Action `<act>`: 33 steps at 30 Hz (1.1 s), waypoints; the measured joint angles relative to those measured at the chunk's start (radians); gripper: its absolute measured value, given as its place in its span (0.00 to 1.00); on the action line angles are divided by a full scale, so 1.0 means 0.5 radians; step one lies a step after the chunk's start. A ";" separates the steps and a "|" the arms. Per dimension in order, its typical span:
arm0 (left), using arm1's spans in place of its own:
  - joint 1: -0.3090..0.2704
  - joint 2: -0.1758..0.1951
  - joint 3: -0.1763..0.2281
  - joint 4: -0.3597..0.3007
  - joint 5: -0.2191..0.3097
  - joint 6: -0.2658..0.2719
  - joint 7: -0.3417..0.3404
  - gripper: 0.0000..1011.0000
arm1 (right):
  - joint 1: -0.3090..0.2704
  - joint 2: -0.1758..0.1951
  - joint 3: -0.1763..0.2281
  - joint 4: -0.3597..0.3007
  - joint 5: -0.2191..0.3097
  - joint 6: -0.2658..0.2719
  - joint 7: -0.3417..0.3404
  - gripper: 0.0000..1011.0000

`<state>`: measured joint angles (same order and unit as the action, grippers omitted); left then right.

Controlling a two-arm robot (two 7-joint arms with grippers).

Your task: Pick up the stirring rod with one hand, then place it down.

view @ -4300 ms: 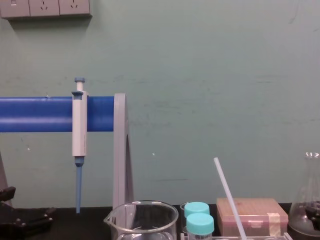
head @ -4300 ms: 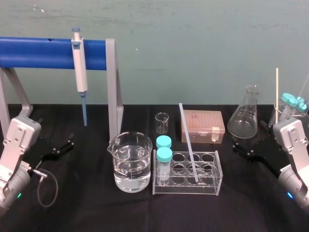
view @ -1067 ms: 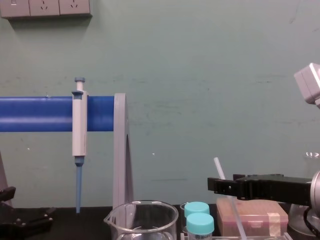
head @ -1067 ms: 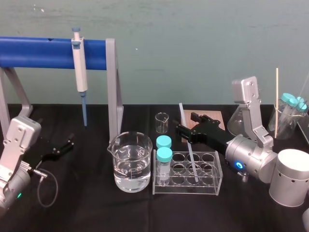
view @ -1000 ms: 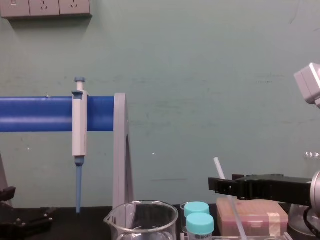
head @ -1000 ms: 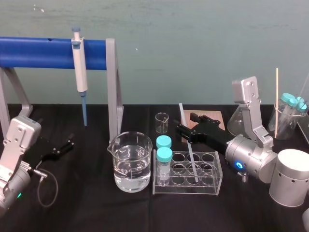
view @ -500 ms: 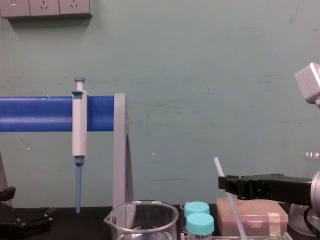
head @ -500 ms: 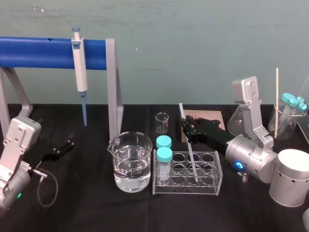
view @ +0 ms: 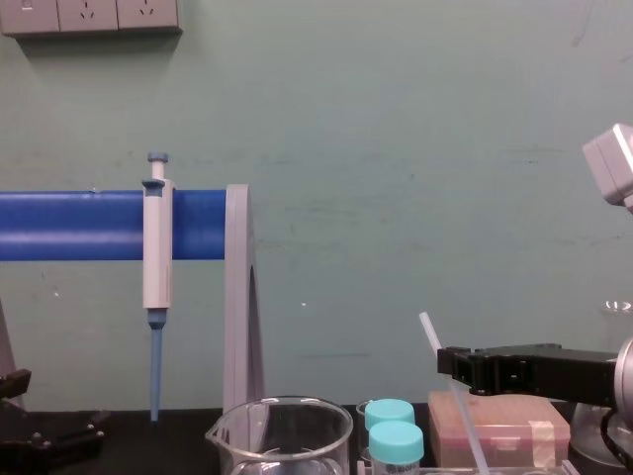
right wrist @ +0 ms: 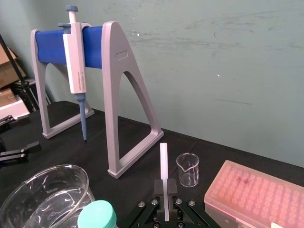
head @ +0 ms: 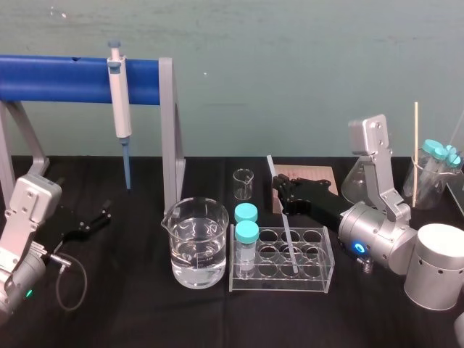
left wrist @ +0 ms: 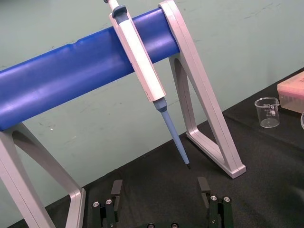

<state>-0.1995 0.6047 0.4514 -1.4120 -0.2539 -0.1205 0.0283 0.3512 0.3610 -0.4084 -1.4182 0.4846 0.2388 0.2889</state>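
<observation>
A scuffed pale green wall [view: 415,119] rises behind the black-covered table [head: 138,312]; white wall sockets [view: 89,14] sit high on it.

My right end effector [head: 278,191]: matt black, plastic-looking. The arm shell [head: 377,243] behind it is smooth grey-white w/ a satin sheen. Stirring rod [right wrist: 164,164] is translucent white & smooth; plastic or frosted glass, can't tell which. Worktop [head: 130,297] is under matt black cloth. Beaker [head: 181,221] is clear glossy glass, tube rack [head: 281,281] clear glossy acrylic. Pipette stand [head: 169,123]: matt grey plastic legs, semi-gloss blue bar. Wall [head: 290,72] is matt green paint, scuffed.
</observation>
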 joint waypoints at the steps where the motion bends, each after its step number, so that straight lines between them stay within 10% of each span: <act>1: 0.000 0.000 0.000 0.000 0.000 0.000 0.000 0.99 | 0.000 0.000 0.000 0.000 0.000 0.000 0.000 0.05; 33: 0.000 0.000 0.000 0.000 0.000 0.000 0.000 0.99 | -0.200 -0.093 0.155 -0.133 -0.121 -0.554 0.119 0.05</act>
<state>-0.1995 0.6047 0.4514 -1.4119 -0.2539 -0.1205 0.0283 0.2513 0.3146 -0.3309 -1.4849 0.4240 -0.0380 0.3483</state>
